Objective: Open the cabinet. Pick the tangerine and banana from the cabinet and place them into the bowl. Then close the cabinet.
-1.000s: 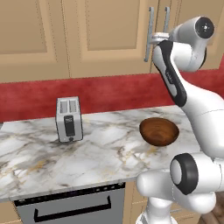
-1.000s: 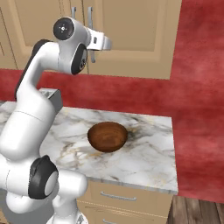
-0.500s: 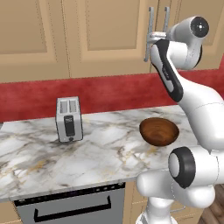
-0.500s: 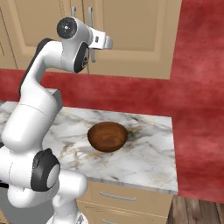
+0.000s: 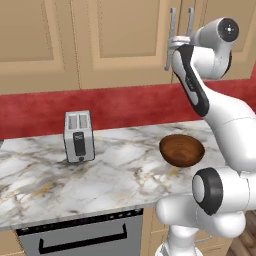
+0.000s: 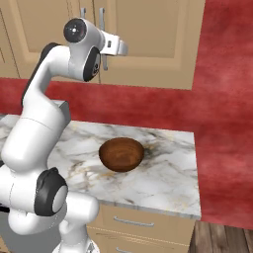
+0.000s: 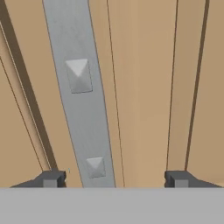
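Task is at the very start: the cabinet is shut, both doors flat, so fruit is hidden inside and nothing is in the bowl yet. Left to do: open door, move tangerine & banana, close again.

The gripper is up at the handle; its fingers stand apart, one each side of the bar, not yet closed on it.

In left base view the bowl sits on the counter at 3 o'clock of the toaster. Hand view alone shows the bar btw. the tips, nearer the 9 o'clock one.
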{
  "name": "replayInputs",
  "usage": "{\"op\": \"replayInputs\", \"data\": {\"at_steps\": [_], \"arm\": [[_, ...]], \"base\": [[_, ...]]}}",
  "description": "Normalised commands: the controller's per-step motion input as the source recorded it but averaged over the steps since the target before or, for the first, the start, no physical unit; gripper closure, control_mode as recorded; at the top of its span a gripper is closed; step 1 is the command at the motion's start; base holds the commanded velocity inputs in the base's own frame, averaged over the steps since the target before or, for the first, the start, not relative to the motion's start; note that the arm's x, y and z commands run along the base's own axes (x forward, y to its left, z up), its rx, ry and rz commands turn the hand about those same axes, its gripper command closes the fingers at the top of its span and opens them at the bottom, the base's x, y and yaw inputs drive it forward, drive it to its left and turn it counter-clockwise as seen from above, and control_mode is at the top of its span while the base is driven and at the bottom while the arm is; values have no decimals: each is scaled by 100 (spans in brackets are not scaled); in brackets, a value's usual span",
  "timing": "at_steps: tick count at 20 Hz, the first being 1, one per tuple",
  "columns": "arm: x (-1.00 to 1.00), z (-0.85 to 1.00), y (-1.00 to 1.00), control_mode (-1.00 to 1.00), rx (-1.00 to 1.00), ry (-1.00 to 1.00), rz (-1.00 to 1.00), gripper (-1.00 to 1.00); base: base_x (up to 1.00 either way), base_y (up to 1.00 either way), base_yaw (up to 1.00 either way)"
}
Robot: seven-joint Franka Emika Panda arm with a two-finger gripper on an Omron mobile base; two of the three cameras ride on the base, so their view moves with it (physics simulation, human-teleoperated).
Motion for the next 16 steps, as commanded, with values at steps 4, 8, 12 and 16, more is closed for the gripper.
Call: {"op": "replayInputs", "data": {"at_steps": [4,8,12,16], "arm": [[0,0,0,-100,0,0,0,100],[0,0,0,-100,0,0,0,100],[0,-2,0,-100,0,0,1,100],[-3,-2,0,-100,0,0,6,100]], "base": [[0,0,0],[0,0,0],[0,0,0],[0,0,0]]}}
